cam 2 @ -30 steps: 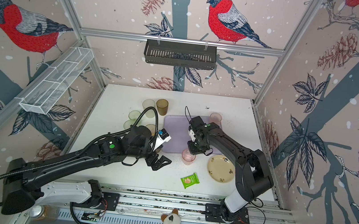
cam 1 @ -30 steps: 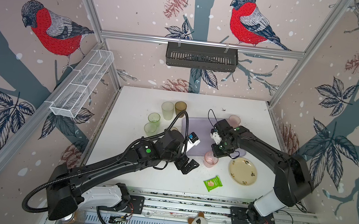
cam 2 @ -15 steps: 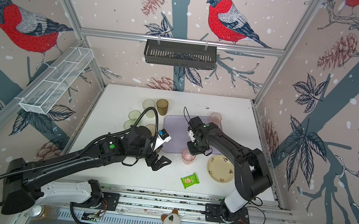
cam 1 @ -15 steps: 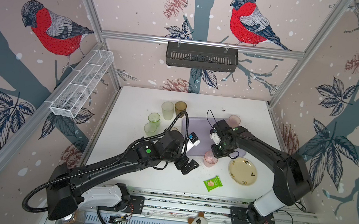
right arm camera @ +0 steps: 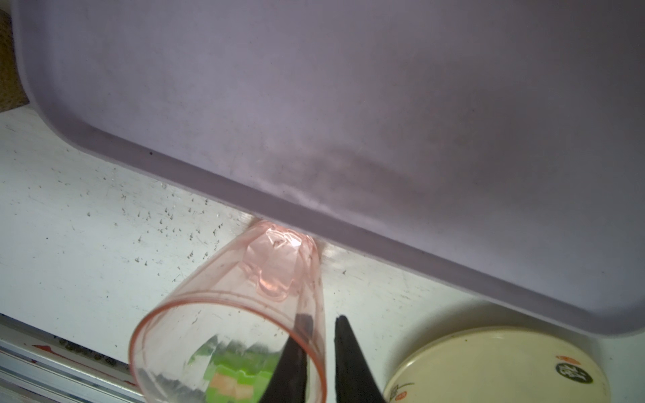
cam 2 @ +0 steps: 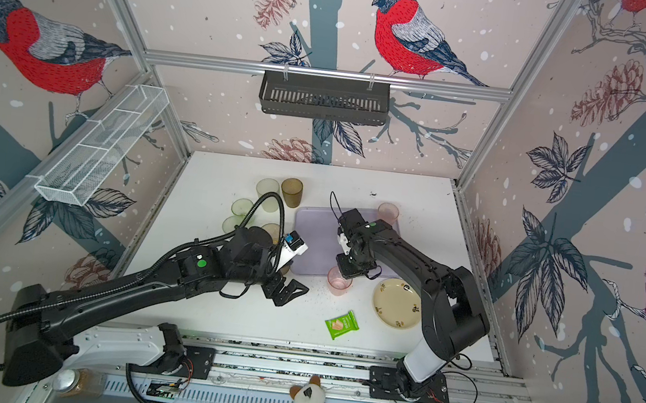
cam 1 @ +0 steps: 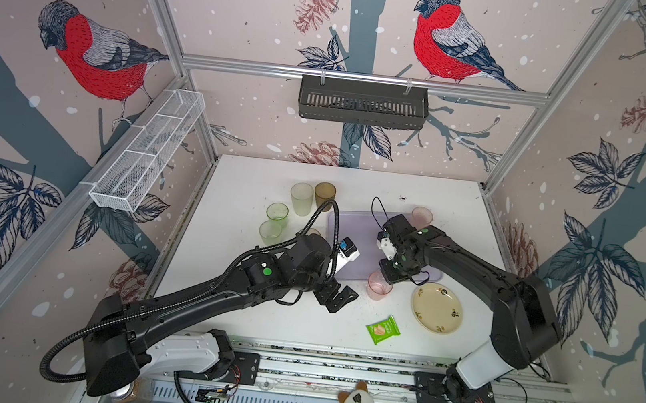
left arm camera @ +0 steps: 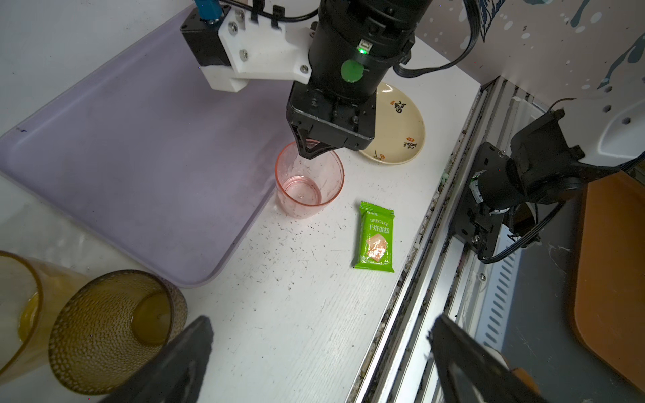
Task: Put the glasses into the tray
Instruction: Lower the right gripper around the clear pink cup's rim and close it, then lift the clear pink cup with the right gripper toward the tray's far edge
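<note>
Your right gripper point(right arm camera: 321, 319) is straddling the rim of the pink glass point(right arm camera: 209, 279). One finger point(right arm camera: 291, 352) is reaching down inside and the other is standing outside the wall. So you're going for a pinch on the wall rather than spanning the whole mouth. The jaws are sitting close together, but a sliver of table point(left arm camera: 296, 296) is showing between the outer finger and the plastic. I can't tell whether the grip is biting yet.

In the left wrist view that glass is standing upright on the table, just beside the near rim of the tray point(left arm camera: 139, 139). Whether it's touching the rim I can't say. Another pink glass is standing in the tray's back right corner, so I'd judge you're setting up a short hop over a low rim. The plate point(cam 1: 437, 308) is crowding the glass's other side, which is probably why you're working straight down from above.

Your left gripper point(left arm camera: 321, 324) is hanging wide open over the table near a brown glass point(left arm camera: 115, 328), holding nothing and keeping clear. The green glasses point(cam 1: 277, 211) and a pale glass point(cam 1: 300, 199) are standing on the table off the tray's left side.
</note>
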`<state>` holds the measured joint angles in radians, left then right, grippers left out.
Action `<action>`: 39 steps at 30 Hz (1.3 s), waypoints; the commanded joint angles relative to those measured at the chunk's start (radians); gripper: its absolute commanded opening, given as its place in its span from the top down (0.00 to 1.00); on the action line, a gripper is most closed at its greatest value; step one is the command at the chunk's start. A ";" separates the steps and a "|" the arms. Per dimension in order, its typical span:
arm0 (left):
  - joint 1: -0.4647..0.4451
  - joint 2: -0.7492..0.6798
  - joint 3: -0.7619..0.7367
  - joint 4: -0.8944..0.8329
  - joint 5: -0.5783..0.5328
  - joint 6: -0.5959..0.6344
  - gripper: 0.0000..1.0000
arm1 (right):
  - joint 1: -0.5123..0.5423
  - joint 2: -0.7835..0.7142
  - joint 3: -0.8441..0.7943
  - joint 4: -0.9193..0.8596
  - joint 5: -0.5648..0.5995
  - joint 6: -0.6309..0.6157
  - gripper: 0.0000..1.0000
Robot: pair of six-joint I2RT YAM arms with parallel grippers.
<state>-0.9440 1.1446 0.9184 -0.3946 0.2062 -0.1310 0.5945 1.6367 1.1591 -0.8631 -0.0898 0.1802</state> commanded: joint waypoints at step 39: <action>-0.005 -0.018 -0.006 0.064 -0.028 -0.013 0.02 | 0.004 -0.044 0.022 -0.063 0.022 -0.016 0.94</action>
<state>-0.9447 1.1263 0.9154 -0.3782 0.1806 -0.1501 0.6003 1.6024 1.1702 -0.8974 -0.0731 0.1768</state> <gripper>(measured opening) 0.977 0.070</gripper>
